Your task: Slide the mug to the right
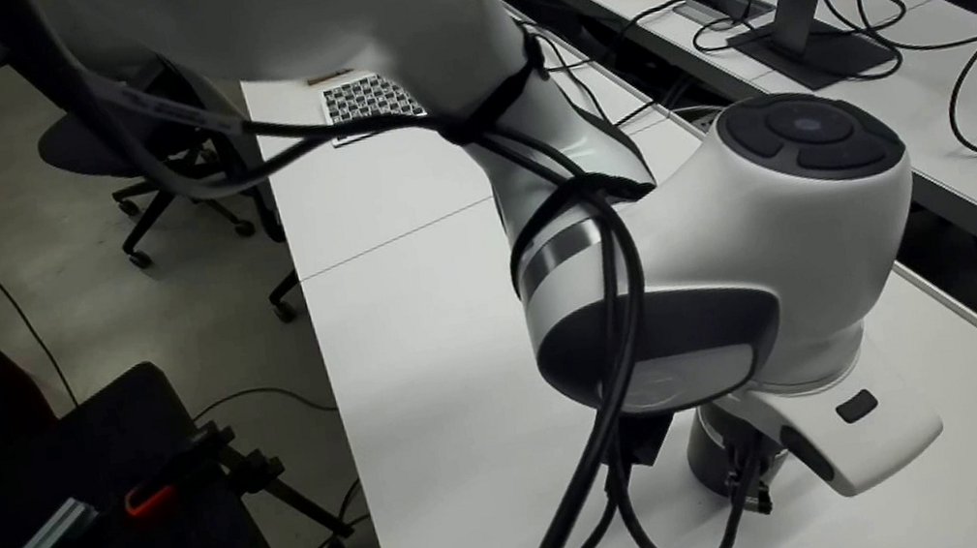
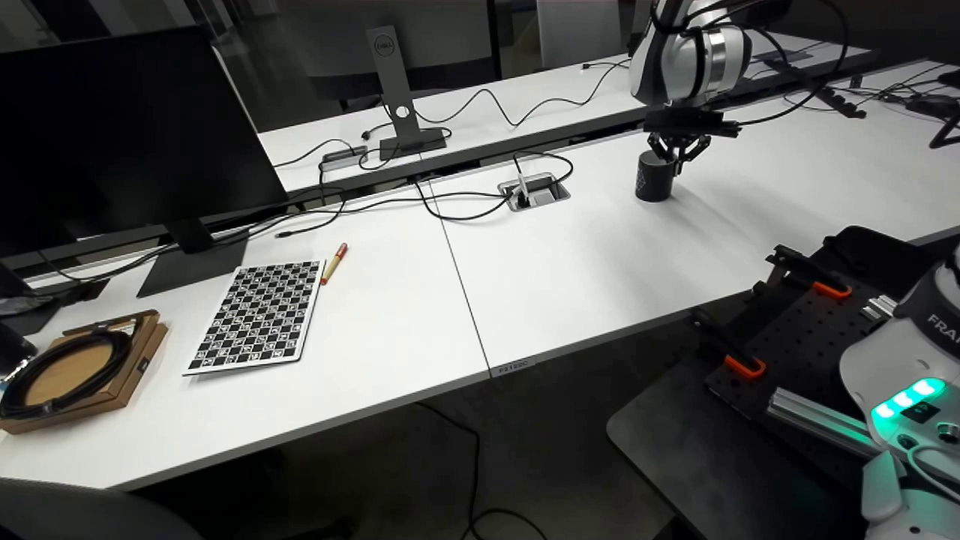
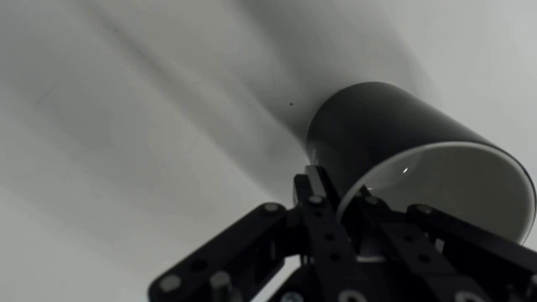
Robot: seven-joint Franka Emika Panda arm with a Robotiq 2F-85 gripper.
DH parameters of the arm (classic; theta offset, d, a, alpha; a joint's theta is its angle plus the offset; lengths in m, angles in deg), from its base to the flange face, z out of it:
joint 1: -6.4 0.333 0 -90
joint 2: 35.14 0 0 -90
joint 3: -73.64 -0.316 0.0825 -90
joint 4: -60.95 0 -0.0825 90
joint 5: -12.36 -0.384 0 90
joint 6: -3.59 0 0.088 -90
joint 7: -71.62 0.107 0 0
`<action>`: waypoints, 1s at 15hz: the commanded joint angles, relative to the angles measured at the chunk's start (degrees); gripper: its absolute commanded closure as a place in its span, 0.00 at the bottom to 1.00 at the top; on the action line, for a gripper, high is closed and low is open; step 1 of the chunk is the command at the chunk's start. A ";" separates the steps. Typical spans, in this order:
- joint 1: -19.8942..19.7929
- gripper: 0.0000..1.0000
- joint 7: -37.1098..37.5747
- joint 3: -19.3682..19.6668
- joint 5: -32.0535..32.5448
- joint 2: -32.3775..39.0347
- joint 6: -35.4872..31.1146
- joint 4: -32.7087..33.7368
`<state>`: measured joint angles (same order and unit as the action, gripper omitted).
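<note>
The dark mug (image 2: 652,181) stands upright on the white table in an exterior view, with a pale pattern on its side. It is partly hidden behind the gripper and arm in an exterior view (image 1: 707,463). In the wrist view the mug (image 3: 377,117) shows its dark outside, pale rim and grey inside. My gripper (image 3: 339,180) straddles the mug's wall, one finger outside and one inside, and looks shut on it. The gripper also shows at the mug's rim in an exterior view (image 2: 670,156). The mug's handle is not visible.
A socket box (image 2: 536,191) with a cable is set in the white table (image 2: 570,262). A checkered board (image 2: 259,315), a pen (image 2: 334,263), a monitor (image 2: 127,142) and a cardboard box (image 2: 112,375) stand farther along. Table edges run on both long sides.
</note>
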<state>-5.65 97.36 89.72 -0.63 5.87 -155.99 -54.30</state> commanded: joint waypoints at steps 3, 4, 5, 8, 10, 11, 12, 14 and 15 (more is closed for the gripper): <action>-0.62 0.97 0.68 1.76 -1.16 1.48 -0.18 1.84; -0.76 0.97 0.74 1.88 -1.20 1.65 -0.11 1.94; -0.84 0.97 0.83 2.01 -1.22 1.80 -0.03 2.07; -1.08 0.97 0.79 1.72 -1.42 2.18 0.20 2.35; -0.94 0.97 0.92 1.73 -1.43 2.30 0.30 2.39; -0.81 0.97 1.26 1.85 -1.48 2.34 0.75 2.49; -0.86 0.65 1.31 1.74 -1.56 2.32 0.99 2.54; -0.86 0.57 1.55 1.72 -1.63 2.46 1.09 2.58; -0.86 0.50 1.66 1.71 -1.64 2.60 1.13 2.60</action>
<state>-6.68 98.17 91.22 -1.03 6.92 -155.78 -53.57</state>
